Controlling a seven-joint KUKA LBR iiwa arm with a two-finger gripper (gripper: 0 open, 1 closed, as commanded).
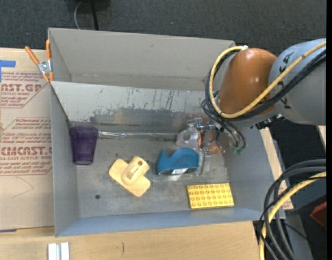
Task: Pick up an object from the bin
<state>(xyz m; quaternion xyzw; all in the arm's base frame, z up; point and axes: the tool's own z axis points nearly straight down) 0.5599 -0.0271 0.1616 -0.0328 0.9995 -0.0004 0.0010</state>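
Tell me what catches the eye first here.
The arm's orange cover looms at the right, its claw down beside a blue object in the middle of the bin. A purple cup stands at the left wall, a cream plastic piece lies left of the blue one, and a yellow studded plate sits front right.

In the grey bin (155, 91) we see, on its floor, a purple cup (83, 144) by the left wall, a cream handled block (130, 175), a blue piece (177, 162) mid-floor and a yellow studded plate (210, 195) at the front.

Blue obj (174, 161) – rt edge behind hand (204, 157)
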